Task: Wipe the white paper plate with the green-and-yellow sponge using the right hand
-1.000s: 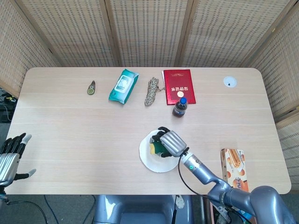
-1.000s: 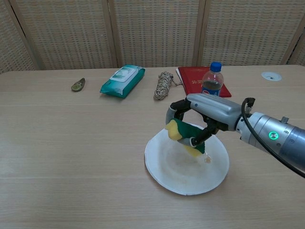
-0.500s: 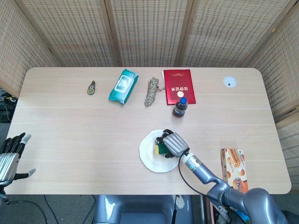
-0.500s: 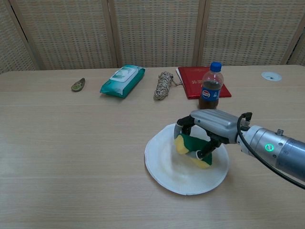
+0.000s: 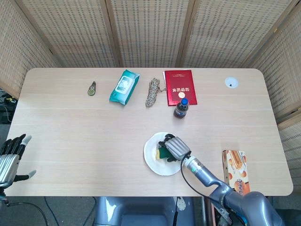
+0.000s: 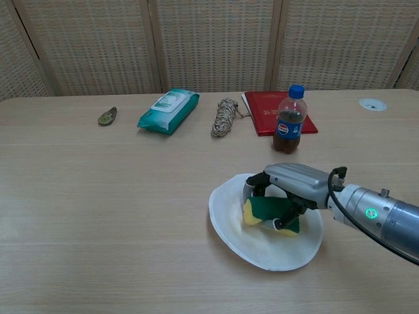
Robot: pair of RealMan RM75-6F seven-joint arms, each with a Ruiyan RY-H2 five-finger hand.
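The white paper plate (image 5: 155,160) (image 6: 262,245) lies near the front of the table, right of centre. My right hand (image 5: 175,148) (image 6: 291,186) grips the green-and-yellow sponge (image 5: 163,153) (image 6: 265,212) and presses it down onto the plate's middle. The plate's far edge looks lifted a little beside the hand. My left hand (image 5: 10,157) hangs off the table's front left corner with fingers apart and nothing in it; the chest view does not show it.
A cola bottle (image 5: 181,108) (image 6: 288,128) stands just behind the plate. Further back lie a red booklet (image 5: 179,87), a coil of rope (image 5: 152,92), a teal wipes pack (image 5: 124,86) and a small green item (image 5: 91,88). A snack box (image 5: 235,171) sits at the front right.
My right hand lowered the sponge onto the plate and pushed toward the right and the front edge. The plate slid a little to the right with it.
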